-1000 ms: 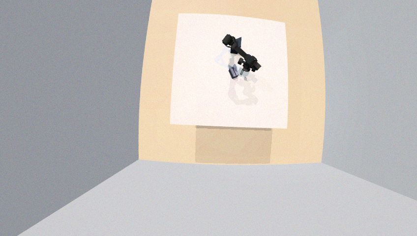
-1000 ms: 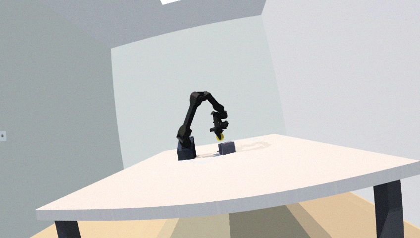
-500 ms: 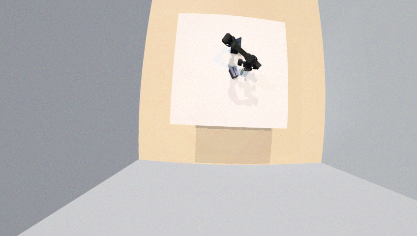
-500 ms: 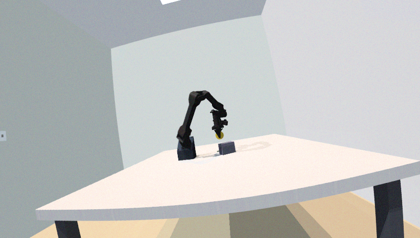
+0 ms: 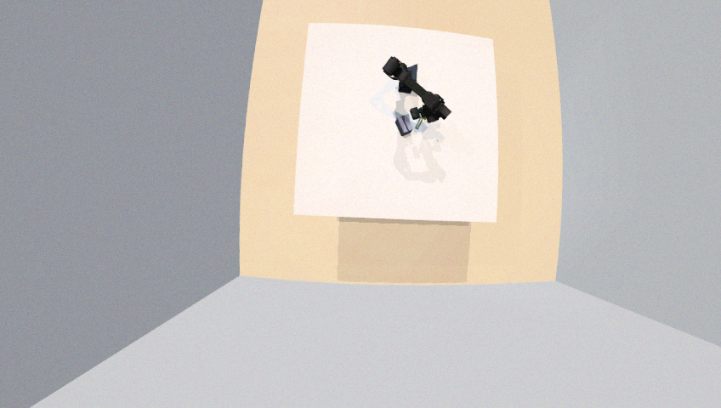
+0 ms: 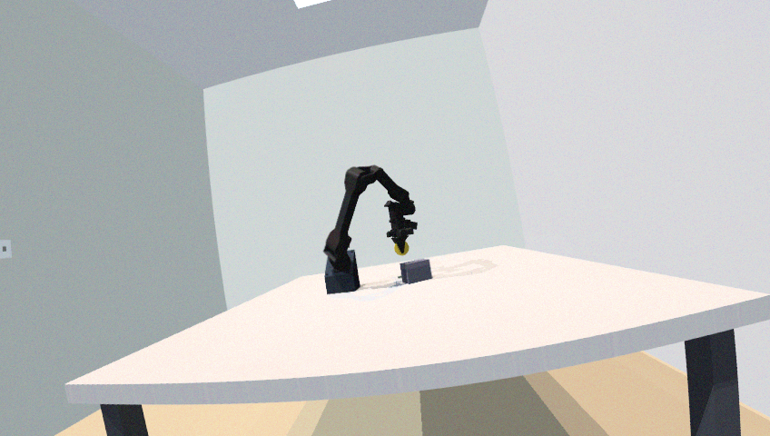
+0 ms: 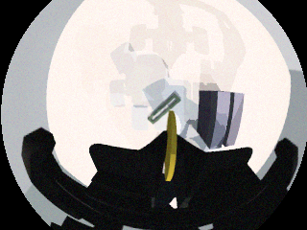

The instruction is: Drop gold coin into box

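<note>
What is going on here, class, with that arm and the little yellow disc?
A single black robot arm holds a gold coin on edge in its shut end effector, raised above the white table. The empty green holder lies below. The grey box sits just beside it, and the coin is not yet over the lid.
</note>
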`<state>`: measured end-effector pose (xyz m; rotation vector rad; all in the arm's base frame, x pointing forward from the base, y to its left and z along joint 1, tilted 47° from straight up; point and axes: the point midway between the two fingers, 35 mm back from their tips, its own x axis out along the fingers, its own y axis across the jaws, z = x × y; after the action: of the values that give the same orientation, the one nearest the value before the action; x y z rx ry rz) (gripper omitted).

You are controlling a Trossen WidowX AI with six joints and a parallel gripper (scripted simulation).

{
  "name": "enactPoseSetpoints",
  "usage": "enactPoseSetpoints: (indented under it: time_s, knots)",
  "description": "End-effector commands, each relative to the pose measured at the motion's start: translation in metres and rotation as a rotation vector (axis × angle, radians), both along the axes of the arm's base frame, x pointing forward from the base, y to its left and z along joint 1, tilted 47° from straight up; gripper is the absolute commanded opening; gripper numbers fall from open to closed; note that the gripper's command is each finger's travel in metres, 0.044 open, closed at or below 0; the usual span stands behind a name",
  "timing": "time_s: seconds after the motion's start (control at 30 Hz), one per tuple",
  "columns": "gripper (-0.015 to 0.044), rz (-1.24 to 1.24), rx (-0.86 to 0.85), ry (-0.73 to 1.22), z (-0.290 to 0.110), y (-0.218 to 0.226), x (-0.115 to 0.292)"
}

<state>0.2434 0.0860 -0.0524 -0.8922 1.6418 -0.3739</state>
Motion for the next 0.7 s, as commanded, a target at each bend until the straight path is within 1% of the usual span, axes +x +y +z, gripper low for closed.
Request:
enactPoseSetpoints:
  time_s: [0.0, 0.2, 0.67]
  knots:
    - [0.0, 0.06, 0.006, 0.065, 0.002, 0.0, -0.001]
    - [0.0, 0.062, 0.007, 0.067, 0.003, -0.001, 0.0]
    - [0.0, 0.064, 0.011, 0.066, 0.024, -0.021, 0.018]
